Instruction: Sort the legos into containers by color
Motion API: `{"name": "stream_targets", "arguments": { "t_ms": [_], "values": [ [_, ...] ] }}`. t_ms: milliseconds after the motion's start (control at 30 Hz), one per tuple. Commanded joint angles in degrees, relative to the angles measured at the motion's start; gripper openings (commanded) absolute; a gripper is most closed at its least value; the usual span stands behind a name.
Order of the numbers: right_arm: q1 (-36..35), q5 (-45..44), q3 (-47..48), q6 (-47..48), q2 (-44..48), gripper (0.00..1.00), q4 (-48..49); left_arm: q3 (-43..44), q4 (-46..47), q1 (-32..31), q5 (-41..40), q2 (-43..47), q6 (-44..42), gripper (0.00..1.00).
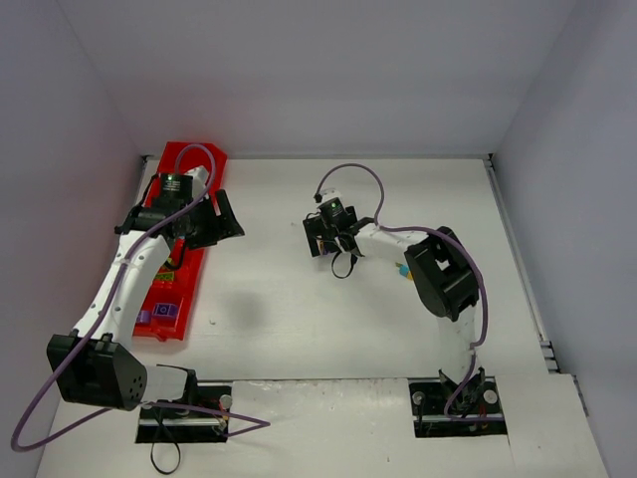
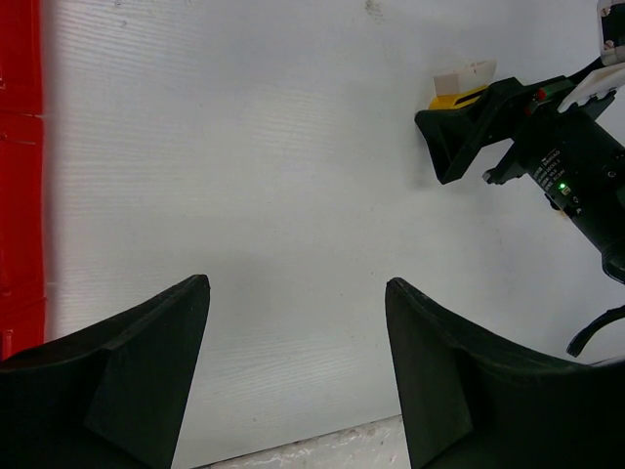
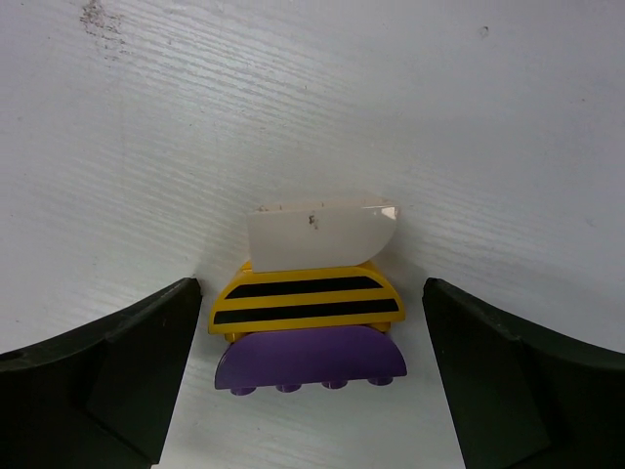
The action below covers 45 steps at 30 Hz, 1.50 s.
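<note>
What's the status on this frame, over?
Left gripper open, empty, near red tray. Right gripper open, jaws either side of white, yellow-striped and purple brick cluster, not touching. Nothing blocking the jaws.

Both arms wear white link shells and black joint housings; the left arm (image 1: 124, 284), over the red tray (image 1: 189, 281), and the right arm (image 1: 383, 237), well apart from that tray, each carry a thin purple cable (image 1: 363, 171); fingers (image 2: 137, 381) are matte black wedges; a green light (image 2: 562, 186) dots the right wrist; bolts (image 1: 418, 396) stud the black base plates (image 1: 493, 423).
</note>
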State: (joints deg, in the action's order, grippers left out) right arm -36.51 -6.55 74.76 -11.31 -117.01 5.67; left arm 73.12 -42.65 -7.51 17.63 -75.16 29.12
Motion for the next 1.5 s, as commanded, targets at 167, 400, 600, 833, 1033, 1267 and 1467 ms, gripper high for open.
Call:
{"name": "stream_targets", "arguments": {
  "t_ms": [167,400,600,833,1033,1267,1467],
  "values": [
    [-0.4,1.62,-1.9,4.36,-1.73,0.92,2.76,-0.52,1.43,-0.4,1.01,0.97,-0.91,0.66],
    [-0.31,3.11,-3.39,4.46,-1.12,0.84,2.94,-0.7,1.26,-0.4,1.09,1.59,-0.82,0.66],
    [-0.31,2.16,-5.59,4.19,0.99,0.87,2.85,-0.96,1.17,-0.4,1.62,1.59,-0.74,0.66],
    [0.13,2.06,-7.7,4.54,2.4,0.87,2.77,-1.67,2.05,-0.49,2.59,1.41,0.05,0.66],
    [0.39,3.29,-8.75,5.51,2.75,0.69,3.64,-1.4,2.31,-1.1,3.2,1.41,-0.03,0.66],
    [0.3,9.43,-13.32,9.64,8.02,0.15,12.33,-0.44,2.66,-1.9,4.17,1.15,-0.3,0.66],
    [-0.84,19.0,-21.14,15.79,19.79,0.0,21.04,2.2,3.19,-3.21,9.43,0.1,-0.47,0.66]
  ]
}}
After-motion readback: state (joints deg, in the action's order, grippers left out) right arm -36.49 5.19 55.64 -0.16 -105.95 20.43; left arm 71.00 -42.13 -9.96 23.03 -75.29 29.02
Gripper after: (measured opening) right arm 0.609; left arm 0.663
